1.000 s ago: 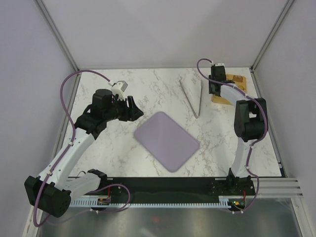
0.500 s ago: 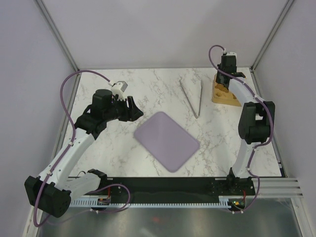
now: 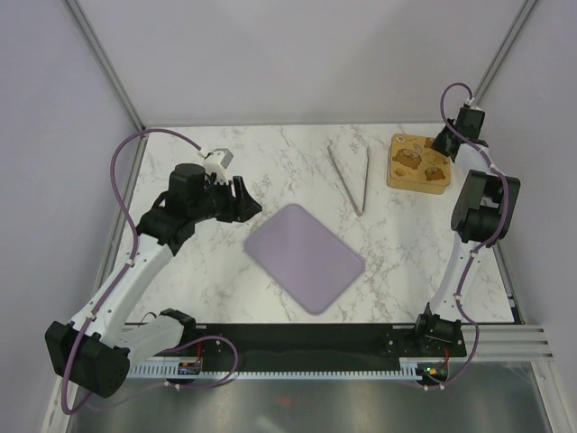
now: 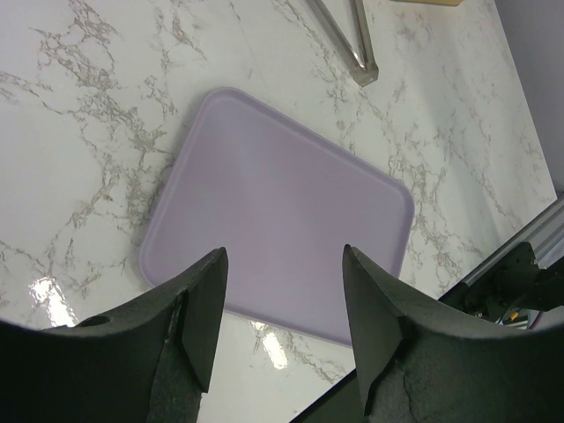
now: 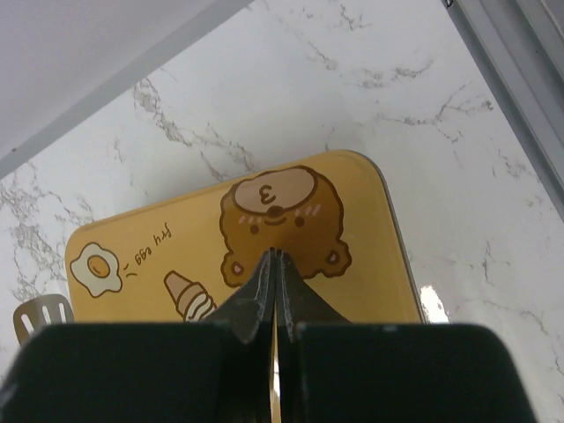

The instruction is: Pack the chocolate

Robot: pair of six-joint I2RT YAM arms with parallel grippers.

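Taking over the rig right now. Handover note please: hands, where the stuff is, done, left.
Left hand: open, empty, beside the lilac mat.
Right hand: shut, empty, tips over the yellow box at the table's far right.
Things: no chocolate in view. The box shows only its printed top, so its contents are hidden. The mat is bare. Tongs lie between mat and box.
Done: probably the packing.
Left: probably little. The chocolate is likely in the box already; finish pressing the lid shut.
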